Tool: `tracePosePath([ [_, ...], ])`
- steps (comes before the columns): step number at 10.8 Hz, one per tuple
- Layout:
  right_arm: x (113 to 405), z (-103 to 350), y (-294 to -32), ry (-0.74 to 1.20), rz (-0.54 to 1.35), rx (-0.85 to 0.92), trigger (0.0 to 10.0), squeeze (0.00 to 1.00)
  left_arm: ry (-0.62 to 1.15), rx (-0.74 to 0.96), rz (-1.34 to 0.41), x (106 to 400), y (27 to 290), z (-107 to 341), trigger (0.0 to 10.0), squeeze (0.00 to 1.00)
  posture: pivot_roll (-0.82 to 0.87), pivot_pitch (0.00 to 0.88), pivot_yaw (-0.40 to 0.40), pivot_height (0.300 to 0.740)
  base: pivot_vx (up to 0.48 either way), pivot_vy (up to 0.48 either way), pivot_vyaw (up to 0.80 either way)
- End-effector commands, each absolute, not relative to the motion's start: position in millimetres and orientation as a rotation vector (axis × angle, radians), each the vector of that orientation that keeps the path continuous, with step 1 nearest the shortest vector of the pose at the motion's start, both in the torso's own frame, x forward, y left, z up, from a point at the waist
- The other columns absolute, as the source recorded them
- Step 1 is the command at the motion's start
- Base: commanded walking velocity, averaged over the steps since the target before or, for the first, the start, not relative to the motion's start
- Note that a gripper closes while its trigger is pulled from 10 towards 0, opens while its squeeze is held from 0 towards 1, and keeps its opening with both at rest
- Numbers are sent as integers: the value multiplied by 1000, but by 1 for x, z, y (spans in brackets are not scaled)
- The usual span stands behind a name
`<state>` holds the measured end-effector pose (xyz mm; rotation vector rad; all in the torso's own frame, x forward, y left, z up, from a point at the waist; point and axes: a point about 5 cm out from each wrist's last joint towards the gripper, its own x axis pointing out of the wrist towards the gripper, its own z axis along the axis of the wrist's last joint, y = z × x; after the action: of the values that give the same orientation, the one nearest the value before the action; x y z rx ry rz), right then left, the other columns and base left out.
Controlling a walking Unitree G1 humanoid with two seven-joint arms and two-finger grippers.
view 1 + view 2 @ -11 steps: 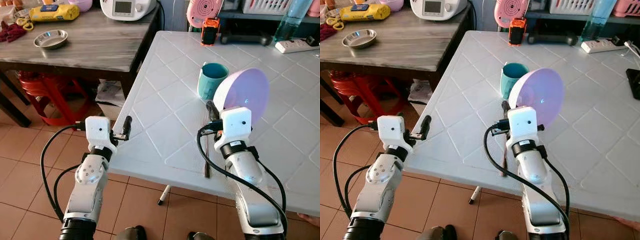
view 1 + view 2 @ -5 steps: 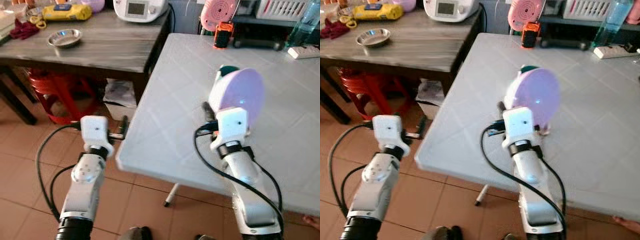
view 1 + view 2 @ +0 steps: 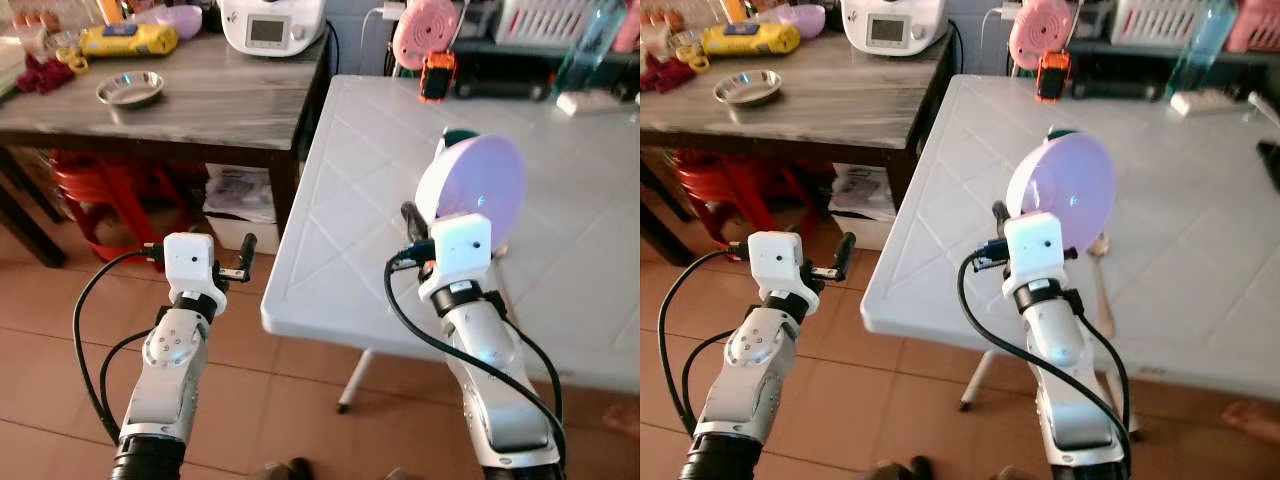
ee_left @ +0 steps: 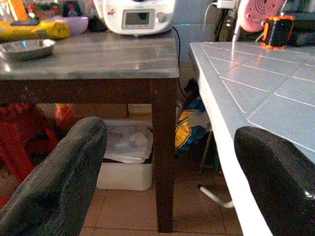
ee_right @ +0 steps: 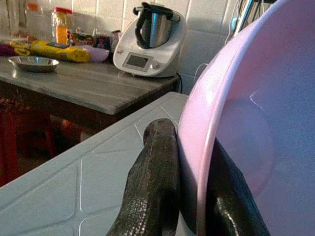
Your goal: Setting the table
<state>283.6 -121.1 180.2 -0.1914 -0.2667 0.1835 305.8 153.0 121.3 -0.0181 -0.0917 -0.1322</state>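
Pink bowl (image 3: 472,188), centre-right, clamped upright by right gripper (image 5: 189,196) over white table (image 3: 370,190). Left gripper (image 3: 245,256), lower left, held agape.

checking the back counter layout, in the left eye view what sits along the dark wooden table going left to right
Yellow packet → round steel dish, nearer the front edge → purple bowl → white kitchen machine with a small screen.

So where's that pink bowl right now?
The pink bowl is held up on edge in the right end effector, above the white table.
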Motion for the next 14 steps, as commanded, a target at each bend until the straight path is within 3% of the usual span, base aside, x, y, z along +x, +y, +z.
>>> tracePosePath([
  [1, 284, 179, -120, -260, 185, -178, 10000, 0, -85, -8, -134, 305, 153, 119, 10000, 0, -53, 111, 80, 740, 0, 368, 0],
  [14, 287, 176, -125, -261, 167, -177, 10000, 0, -87, -19, -147, 306, 147, 121, 10000, 0, -53, 112, 84, 740, 0, 391, 0],
])
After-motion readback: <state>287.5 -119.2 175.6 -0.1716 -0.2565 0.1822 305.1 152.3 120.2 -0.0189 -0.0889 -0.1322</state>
